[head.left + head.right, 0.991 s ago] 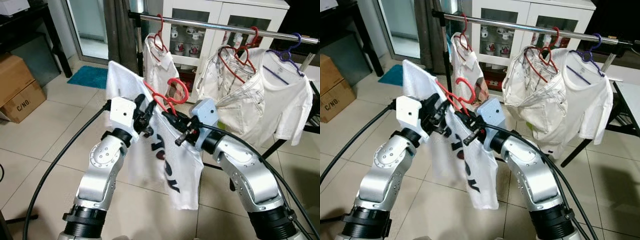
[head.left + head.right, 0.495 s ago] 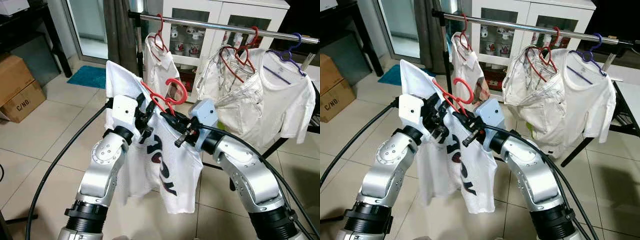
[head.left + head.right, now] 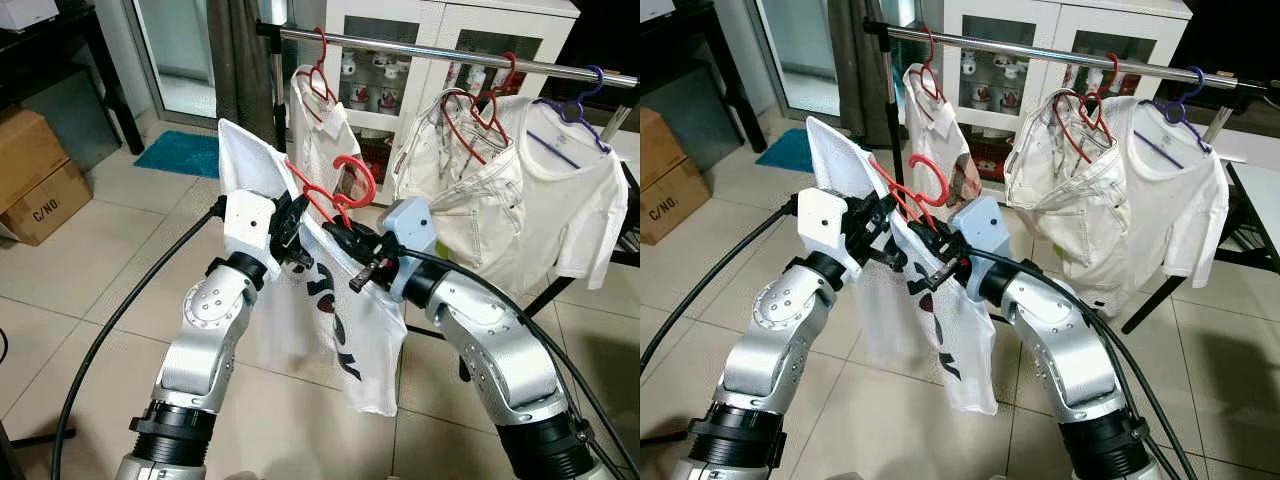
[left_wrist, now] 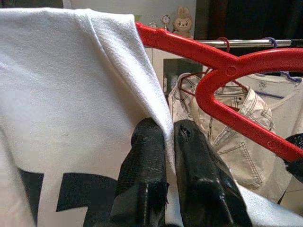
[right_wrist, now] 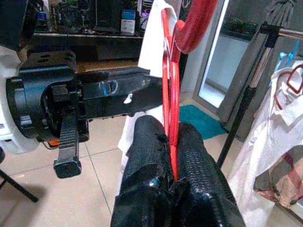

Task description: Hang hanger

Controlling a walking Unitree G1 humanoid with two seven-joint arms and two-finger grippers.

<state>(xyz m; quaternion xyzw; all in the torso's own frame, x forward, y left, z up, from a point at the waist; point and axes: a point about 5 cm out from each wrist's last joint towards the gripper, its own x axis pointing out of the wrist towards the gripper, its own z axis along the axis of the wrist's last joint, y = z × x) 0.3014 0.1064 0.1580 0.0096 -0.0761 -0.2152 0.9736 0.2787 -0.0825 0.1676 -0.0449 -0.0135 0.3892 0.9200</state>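
Observation:
A red hanger carries a white T-shirt with a dark print, held up between my two arms below the metal rail. My left gripper is shut on the shirt's fabric edge beside the hanger's arm; its fingers pinch the white cloth. My right gripper is shut on the red hanger, with the thin red bars between its fingers. The hook stands upright, well short of the rail and lower than it.
On the rail hang a checked shirt on a red hanger, pale denim clothes and a white T-shirt on a purple hanger. A white cabinet stands behind. A cardboard box and a blue mat lie left.
The hanging shirt has swung, with its lower part now drawn towards the right. Both grippers keep their hold at nearly the same height.

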